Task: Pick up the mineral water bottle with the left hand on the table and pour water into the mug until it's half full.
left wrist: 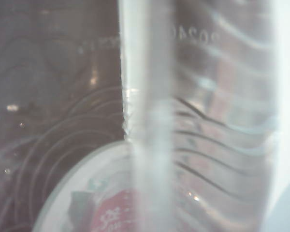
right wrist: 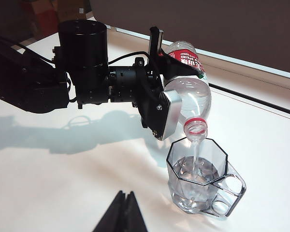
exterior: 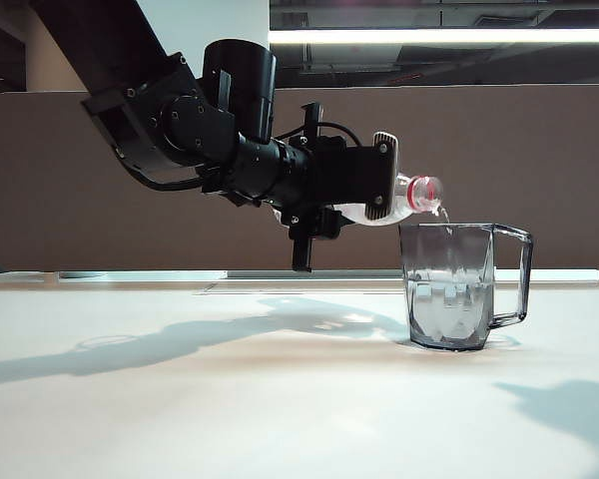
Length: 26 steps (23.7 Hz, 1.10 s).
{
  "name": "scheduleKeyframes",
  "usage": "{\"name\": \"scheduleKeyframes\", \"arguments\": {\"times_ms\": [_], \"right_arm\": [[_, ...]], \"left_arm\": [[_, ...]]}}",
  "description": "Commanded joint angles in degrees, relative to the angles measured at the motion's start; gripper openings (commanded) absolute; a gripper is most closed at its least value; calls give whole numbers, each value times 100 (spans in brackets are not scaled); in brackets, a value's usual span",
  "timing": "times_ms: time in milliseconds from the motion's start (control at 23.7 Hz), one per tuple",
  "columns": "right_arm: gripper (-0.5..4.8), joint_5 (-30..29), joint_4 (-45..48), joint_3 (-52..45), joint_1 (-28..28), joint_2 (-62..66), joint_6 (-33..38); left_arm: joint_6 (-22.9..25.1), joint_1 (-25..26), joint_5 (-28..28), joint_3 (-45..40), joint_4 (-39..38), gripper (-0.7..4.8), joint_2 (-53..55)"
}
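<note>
Left gripper (exterior: 384,180) raised over the surface (exterior: 230,399), jaws clamped on the tilted mineral water bottle (right wrist: 191,87), pouring into the mug (right wrist: 198,179); right gripper (right wrist: 122,212) higher, jaws together, only in its wrist view.

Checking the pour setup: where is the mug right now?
In the exterior view the mug stands on the table, right of centre, directly under the tilted mineral water bottle's mouth, held by the left gripper.
</note>
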Motion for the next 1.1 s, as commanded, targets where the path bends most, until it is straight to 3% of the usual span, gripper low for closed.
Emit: {"name": "scheduleKeyframes", "arguments": {"times_ms": [42, 506, 632, 717, 885, 1096], "right_arm": [[-2, -24, 90, 35, 2, -7, -20], [-2, -22, 94, 35, 2, -7, -20], [-2, -22, 94, 35, 2, -7, -20], [-2, -20, 94, 35, 2, -7, -20], [-2, -22, 90, 35, 2, -7, -20], [-2, -22, 92, 35, 2, -7, -20]], "left_arm": [[-457, -17, 22, 46, 201, 175, -81], [-2752, -15, 22, 33, -17, 174, -363], [-3617, 7, 22, -2, -295, 174, -579], [-4666, 72, 22, -42, -990, 174, -901], [-5718, 212, 24, -98, -1735, 174, -1204], [-7016, 520, 22, -846, -1563, 174, -1834]]}}
